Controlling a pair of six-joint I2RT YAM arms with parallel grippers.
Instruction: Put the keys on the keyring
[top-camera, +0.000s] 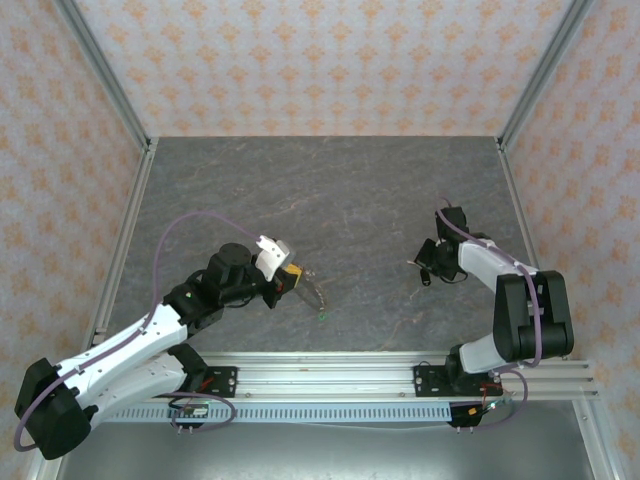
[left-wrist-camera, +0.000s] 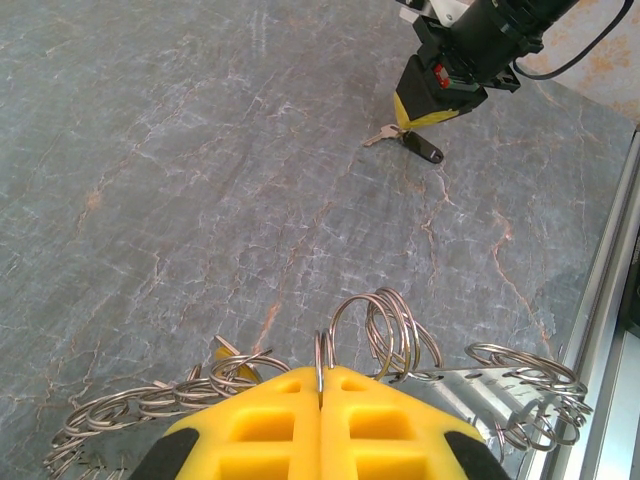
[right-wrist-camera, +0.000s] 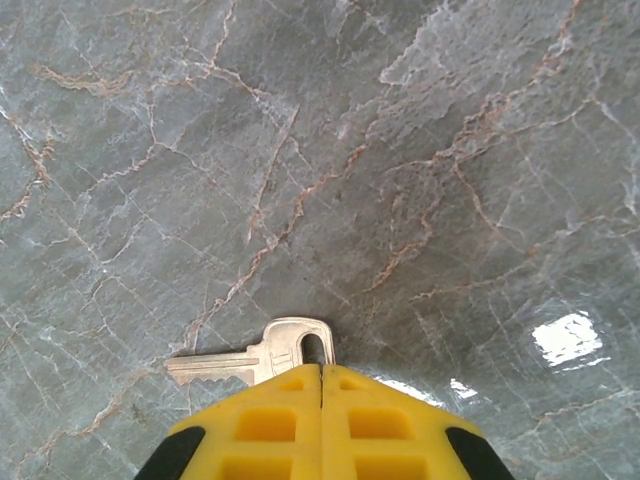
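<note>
Right gripper (right-wrist-camera: 320, 372) clenched on silver key (right-wrist-camera: 262, 357) by head, blade pointing left toward keyring (left-wrist-camera: 395, 325), pinched in clenched left gripper (left-wrist-camera: 322, 378), well apart across grey table (top-camera: 350, 200).

Top external camera is fixed high above and behind the arm bases (top-camera: 215, 380), looking steeply down on the whole worktop (top-camera: 350, 190). Left wrist camera sits just behind the left pincer (left-wrist-camera: 321, 378), facing low across the worktop to the distant right pincer (left-wrist-camera: 410, 135) and key (left-wrist-camera: 380, 136). Right wrist camera looks almost straight down, very close, sharing that key with it.
</note>
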